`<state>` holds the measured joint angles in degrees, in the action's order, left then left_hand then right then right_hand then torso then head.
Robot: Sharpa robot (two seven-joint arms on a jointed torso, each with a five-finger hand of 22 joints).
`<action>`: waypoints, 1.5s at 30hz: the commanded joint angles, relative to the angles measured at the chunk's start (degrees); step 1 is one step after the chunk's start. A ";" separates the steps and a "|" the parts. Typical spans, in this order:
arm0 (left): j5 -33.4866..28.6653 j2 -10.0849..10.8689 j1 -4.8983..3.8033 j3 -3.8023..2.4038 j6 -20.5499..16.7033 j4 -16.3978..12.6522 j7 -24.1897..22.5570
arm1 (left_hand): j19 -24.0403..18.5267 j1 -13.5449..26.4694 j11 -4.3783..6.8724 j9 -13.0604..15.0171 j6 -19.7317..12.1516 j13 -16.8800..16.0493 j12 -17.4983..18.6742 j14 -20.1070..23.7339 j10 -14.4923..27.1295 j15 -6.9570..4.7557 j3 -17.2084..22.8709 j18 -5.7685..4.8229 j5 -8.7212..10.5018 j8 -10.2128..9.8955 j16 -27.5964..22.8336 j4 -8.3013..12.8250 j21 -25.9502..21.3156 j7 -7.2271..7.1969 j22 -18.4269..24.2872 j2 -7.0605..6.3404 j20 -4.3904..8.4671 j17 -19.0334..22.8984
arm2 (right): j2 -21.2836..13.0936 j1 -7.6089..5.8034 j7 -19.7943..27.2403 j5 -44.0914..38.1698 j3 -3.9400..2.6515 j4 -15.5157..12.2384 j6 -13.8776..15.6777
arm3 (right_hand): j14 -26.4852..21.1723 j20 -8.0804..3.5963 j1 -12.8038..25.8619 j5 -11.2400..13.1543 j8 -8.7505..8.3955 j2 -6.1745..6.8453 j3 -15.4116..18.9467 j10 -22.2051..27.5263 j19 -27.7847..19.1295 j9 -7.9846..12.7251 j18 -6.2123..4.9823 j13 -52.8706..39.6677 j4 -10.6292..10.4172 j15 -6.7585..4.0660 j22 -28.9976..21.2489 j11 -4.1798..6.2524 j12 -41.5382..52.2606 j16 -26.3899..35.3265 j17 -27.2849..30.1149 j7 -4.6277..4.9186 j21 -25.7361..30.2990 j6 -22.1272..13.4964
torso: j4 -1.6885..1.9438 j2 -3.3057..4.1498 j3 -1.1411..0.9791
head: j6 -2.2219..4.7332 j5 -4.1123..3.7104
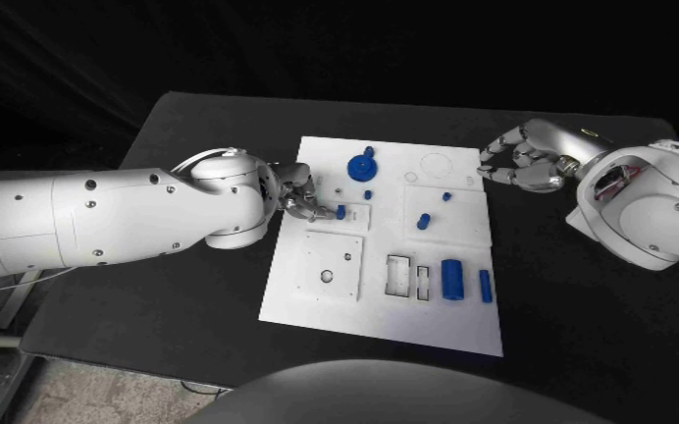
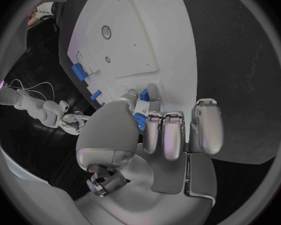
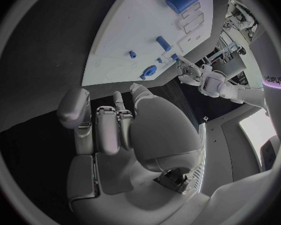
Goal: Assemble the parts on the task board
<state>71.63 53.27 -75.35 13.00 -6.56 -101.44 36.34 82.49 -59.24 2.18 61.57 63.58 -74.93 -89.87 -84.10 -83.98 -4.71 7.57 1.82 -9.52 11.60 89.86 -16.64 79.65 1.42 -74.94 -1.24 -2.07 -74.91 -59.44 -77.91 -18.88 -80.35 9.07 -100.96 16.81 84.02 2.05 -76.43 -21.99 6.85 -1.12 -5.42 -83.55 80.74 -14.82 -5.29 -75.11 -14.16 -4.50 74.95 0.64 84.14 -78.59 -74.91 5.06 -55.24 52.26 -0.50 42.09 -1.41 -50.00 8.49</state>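
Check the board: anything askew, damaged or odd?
Nothing stands out. The task board lies flat and looks undamaged, with blue parts on it, including the gear and the cylinder. The left hand pinches a small blue part; the right hand hovers beside the board.

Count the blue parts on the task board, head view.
7: gear far-centre, two small pegs just nearer, a tilted peg mid-board, cylinder and slim bar near-right, one piece pinched by the left robot hand. More may hide under it.
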 commanded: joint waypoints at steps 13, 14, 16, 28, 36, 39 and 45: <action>-0.14 -0.09 0.06 0.03 1.09 0.41 0.27 | -0.59 6.34 -0.69 0.82 -0.88 -15.07 -0.13 -5.90 -6.02 0.79 -5.52 1.20 1.47 0.41 0.14 -0.12 -1.02 0.71 -9.69 1.92 -0.47 -15.09 | 0.08 0.09 -0.57 0.49 -0.02 0.11 -1.06 | 3.07 0.01 -0.77 -0.99 -0.26 -0.02 -0.67 -1.95 -0.45 0.13 -1.01 -9.32 0.35 0.23 6.16 -0.06 -0.25 0.31 -0.62 0.08 0.56 0.29 | 0.00 0.02 0.04 | 0.00 0.02; -0.17 -0.10 0.06 0.03 1.02 0.41 0.25 | -0.58 6.50 -0.70 0.88 -0.92 -15.07 -0.13 -5.90 -6.02 0.79 -5.71 1.19 1.62 0.48 0.14 -0.12 -1.02 0.72 -9.70 1.97 -0.48 -15.09 | 0.08 0.09 -0.58 0.50 -0.02 0.11 -1.08 | 3.07 0.01 -0.78 -1.04 -0.26 -0.02 -0.70 -1.95 -0.46 0.13 -1.02 -9.31 0.37 0.23 6.15 -0.06 -0.26 0.34 -0.59 0.08 0.62 0.30 | 0.00 0.03 0.04 | 0.00 0.03; -0.29 -0.13 0.06 0.03 0.67 0.42 0.12 | -0.53 7.04 -0.72 1.12 -1.05 -15.07 -0.13 -5.90 -6.02 0.80 -6.39 1.18 2.05 0.72 0.14 -0.15 -1.00 0.73 -9.76 2.19 -0.52 -15.09 | 0.07 0.11 -0.59 0.51 -0.02 0.12 -1.14 | 3.06 0.01 -0.81 -1.12 -0.26 -0.02 -0.74 -1.93 -0.48 0.14 -1.03 -9.30 0.39 0.24 6.13 -0.06 -0.27 0.38 -0.54 0.09 0.70 0.30 | 0.00 0.03 0.03 | 0.00 0.02; -2.15 0.42 0.03 -0.04 -7.93 0.36 -5.25 | 0.46 8.82 -0.32 3.34 -0.47 -15.07 -0.13 -5.90 -6.02 0.50 -10.77 0.90 -0.78 3.86 0.14 -0.19 0.04 0.17 -10.60 4.78 -0.34 -15.09 | 0.20 0.41 -0.48 0.54 -0.02 0.40 -1.16 | 3.00 0.02 -1.33 -3.11 -0.37 0.15 -1.68 -1.81 -0.52 0.32 -1.07 -9.20 0.94 0.25 6.11 -0.07 -0.39 0.51 -0.39 0.10 1.18 0.34 | -0.02 0.00 0.03 | 0.00 0.04; -5.22 0.79 -0.56 -0.29 -12.53 0.22 -9.31 | 0.43 12.14 -0.17 4.63 -1.07 -15.07 -0.13 -5.90 -6.02 0.35 -14.31 0.93 1.44 5.73 0.14 -0.23 -0.20 0.04 -10.77 7.58 -0.11 -15.09 | 0.21 0.50 -0.48 0.54 -0.02 0.45 -1.07 | 3.00 0.02 -1.35 -3.20 -0.38 0.16 -1.73 -1.81 -0.53 0.33 -1.08 -9.19 0.96 0.25 6.10 -0.07 -0.40 0.49 -0.41 0.11 1.24 0.34 | -0.03 0.00 -0.02 | 0.00 0.03; -6.06 0.81 -0.81 -0.42 -13.86 0.15 -10.69 | 0.45 12.11 -0.17 4.73 -1.19 -15.07 -0.13 -5.90 -6.02 0.35 -14.60 0.92 1.35 5.90 0.14 -0.16 -0.19 0.03 -10.82 8.00 -0.11 -15.09 | 0.20 0.51 -0.47 0.54 -0.02 0.47 -1.05 | 3.00 0.02 -1.35 -3.20 -0.38 0.16 -1.73 -1.81 -0.53 0.33 -1.08 -9.19 0.96 0.25 6.10 -0.07 -0.40 0.49 -0.41 0.11 1.24 0.34 | -0.03 0.01 0.00 | 0.00 0.02; -6.54 0.86 -1.95 -0.70 -13.93 0.00 -10.95 | 0.60 9.19 -0.10 5.00 -1.68 -15.07 -0.13 -5.90 -6.02 0.29 -15.49 0.88 -1.09 6.61 0.14 -0.01 -0.10 -0.05 -11.04 8.60 -0.06 -15.09 | 0.16 0.53 -0.34 0.54 -0.02 0.49 -0.86 | 3.00 0.02 -1.35 -3.20 -0.38 0.16 -1.73 -1.81 -0.53 0.33 -1.08 -9.19 0.96 0.25 6.10 -0.07 -0.40 0.49 -0.41 0.11 1.24 0.34 | -0.04 -0.02 -0.02 | 0.00 -0.01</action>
<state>66.53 54.13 -77.04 12.37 -18.90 -101.30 27.66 82.84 -49.61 1.71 66.50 62.32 -74.92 -89.87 -84.08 -83.91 -4.29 -7.56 2.71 -10.48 17.89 89.86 -16.56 79.44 1.40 -74.91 7.38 -2.15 -74.90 -59.27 -77.42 -19.02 -79.79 9.07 -100.54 16.05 84.02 2.05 -77.23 -24.98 6.86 -1.19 -6.69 -83.60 80.73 -14.56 -5.28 -75.19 -13.21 -4.49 74.92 0.69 83.93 -78.27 -74.95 5.06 -54.20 52.26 -0.52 42.09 -1.41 -50.00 8.51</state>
